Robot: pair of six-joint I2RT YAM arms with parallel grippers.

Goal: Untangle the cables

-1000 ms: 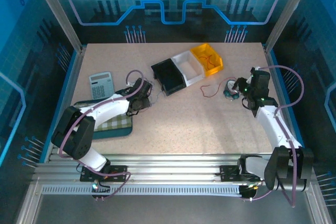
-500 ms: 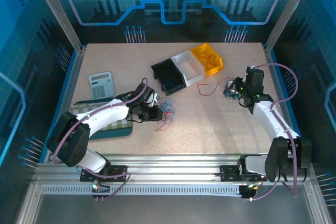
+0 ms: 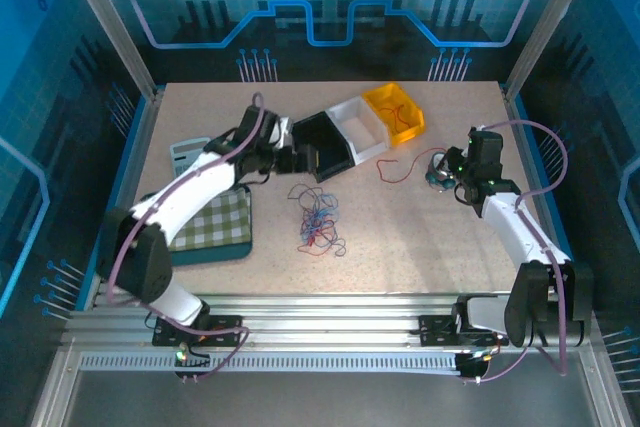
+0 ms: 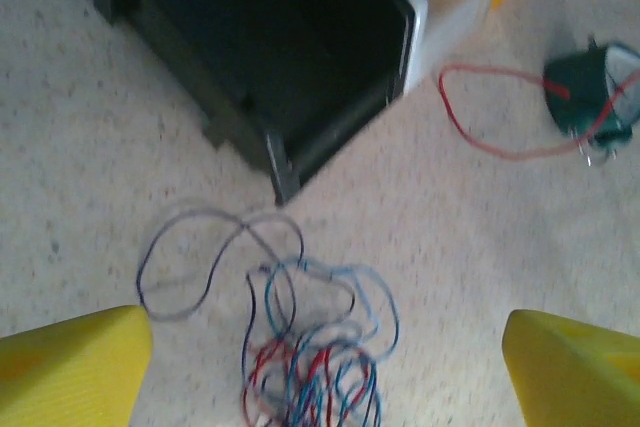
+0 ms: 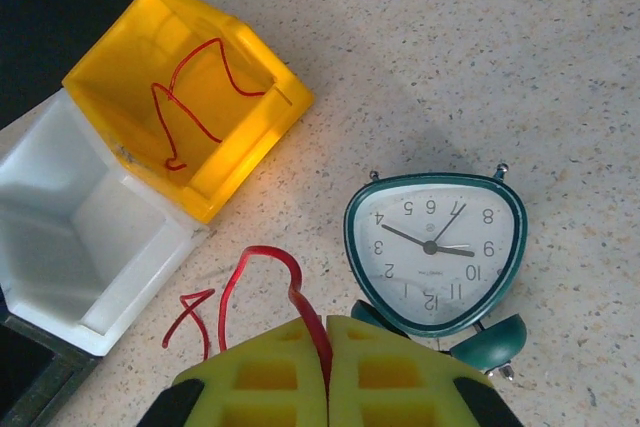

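Red, blue and pale cables [image 3: 315,219] lie in one loose tangle near the middle of the speckled table [image 3: 420,237], well apart from both arms. In the top view the left gripper [image 3: 293,160] hangs at 11 o'clock from the tangle, just beside the black bin [image 3: 322,144]. Its jaws stand wide apart and carry nothing. In its wrist view the yellow fingertips [image 4: 70,362] sit at opposite lower corners, with the tangle on the table between them.

The right gripper [image 5: 327,352] is at 2 o'clock from the tangle. Its pads are pressed together on a separate red cable [image 5: 297,285], which loops across the table toward 10 o'clock in the wrist view. A green alarm clock [image 5: 437,252] lies face-up just beside the fingers, at 1 o'clock. The white bin [image 5: 60,217] and yellow bin [image 5: 250,147] stand touching, and a further red strand [image 5: 195,97] lies inside the yellow one.
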